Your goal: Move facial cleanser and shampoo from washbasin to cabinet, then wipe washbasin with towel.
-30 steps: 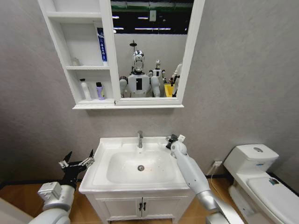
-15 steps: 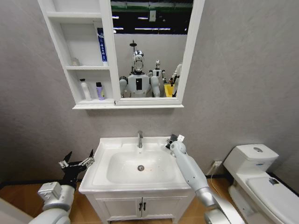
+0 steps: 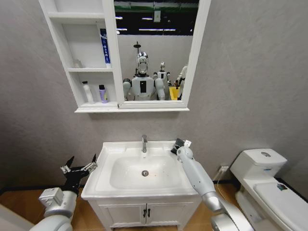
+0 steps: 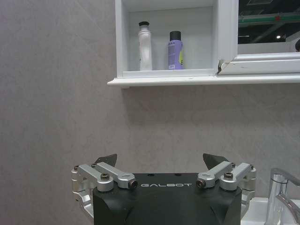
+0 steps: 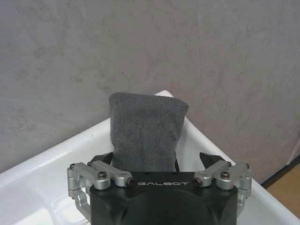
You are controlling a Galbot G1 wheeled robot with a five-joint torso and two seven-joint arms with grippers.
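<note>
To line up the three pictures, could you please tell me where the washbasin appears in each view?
Head view: the washbasin sits low in the middle, with the right gripper at its back right corner.
Left wrist view: a corner of its rim shows by the tap, past the left gripper.
Right wrist view: its white rim runs under the towel.
Shared landmark: the grey wall behind it.

towel (image 5: 144,133) between the right pincer (image 5: 159,171) fingers: dark grey terry cloth, fuzzy, matt; washbasin (image 5: 47,173) under it: glossy white ceramic, smooth; tap (image 3: 144,143) polished chrome; pincer bodies matt black plastic, linkages brushed metal; wall behind left pincer (image 4: 161,161): matt grey, mottled; cabinet (image 4: 164,80) above: smooth white, painted-looking
</note>
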